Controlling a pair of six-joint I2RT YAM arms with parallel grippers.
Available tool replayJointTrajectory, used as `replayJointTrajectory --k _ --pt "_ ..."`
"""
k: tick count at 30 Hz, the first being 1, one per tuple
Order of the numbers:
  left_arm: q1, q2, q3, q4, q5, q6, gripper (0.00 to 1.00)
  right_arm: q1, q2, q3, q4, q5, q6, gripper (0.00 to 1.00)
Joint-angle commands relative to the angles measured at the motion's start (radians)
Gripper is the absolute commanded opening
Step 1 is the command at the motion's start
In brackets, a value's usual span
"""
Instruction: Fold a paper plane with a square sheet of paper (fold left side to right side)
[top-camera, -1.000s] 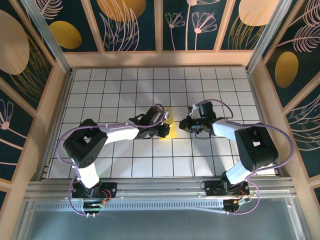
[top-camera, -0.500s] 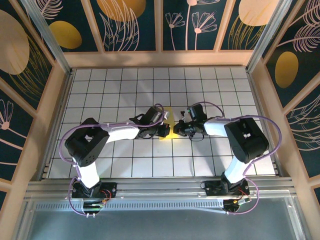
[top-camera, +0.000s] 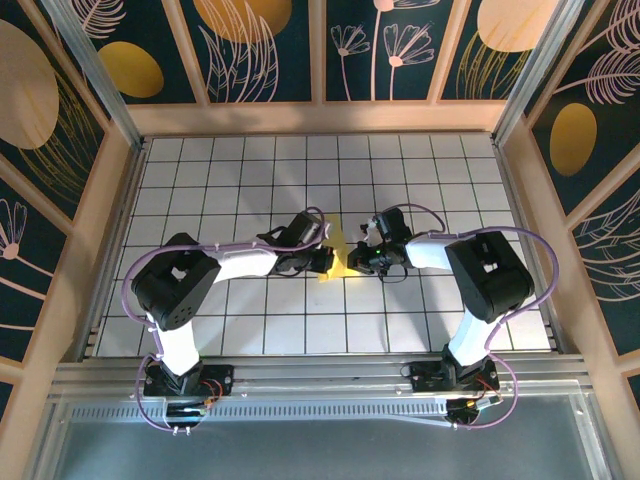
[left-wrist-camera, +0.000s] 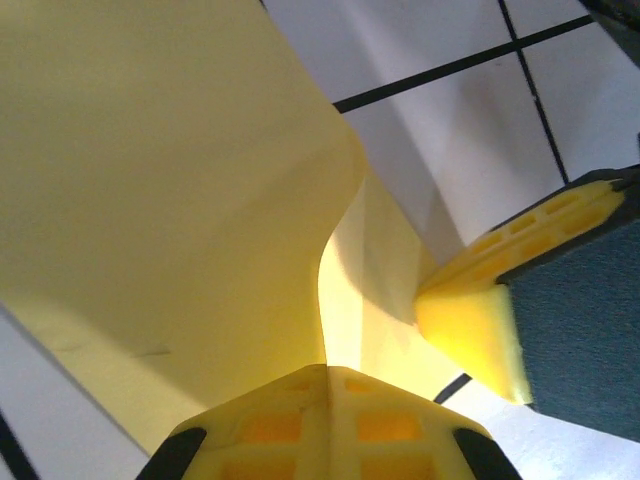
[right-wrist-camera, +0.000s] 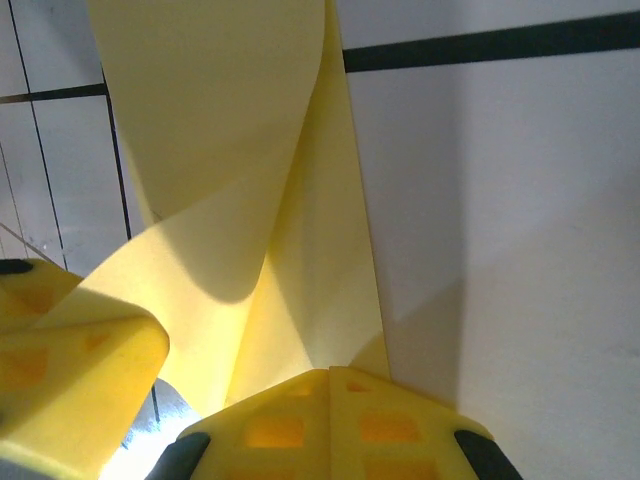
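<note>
The square sheet of paper (top-camera: 338, 235) is yellow and partly folded, lying mid-table between my two grippers. My left gripper (top-camera: 328, 262) is shut, and a raised, curling flap of the paper (left-wrist-camera: 180, 200) runs down into the seam of its fingertips (left-wrist-camera: 327, 372). My right gripper (top-camera: 353, 262) is shut too, its tips (right-wrist-camera: 330, 372) set down on the flat creased part of the paper (right-wrist-camera: 320, 260). The two grippers face each other, nearly touching. The right gripper's fingers (left-wrist-camera: 475, 325) show in the left wrist view, and the left gripper's fingers (right-wrist-camera: 75, 375) in the right wrist view.
White tiles with black grid lines cover the table (top-camera: 240, 180). Wooden rails and dark painted panels (top-camera: 90, 200) wall in the left, right and back. Both arm bases (top-camera: 185, 380) sit at the near edge.
My right gripper has swung left from beside the paper onto it, up against the left gripper. The left gripper has hardly moved.
</note>
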Motion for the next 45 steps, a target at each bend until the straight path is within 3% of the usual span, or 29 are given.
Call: replayJointTrajectory --k 1,45 --pt "0.010 0.018 0.027 -0.044 -0.034 0.034 0.00 0.012 0.039 0.011 -0.055 0.046 -0.019 0.00" --pt "0.011 -0.003 0.016 -0.074 -0.205 0.038 0.00 0.033 0.056 0.030 -0.076 0.065 -0.027 0.00"
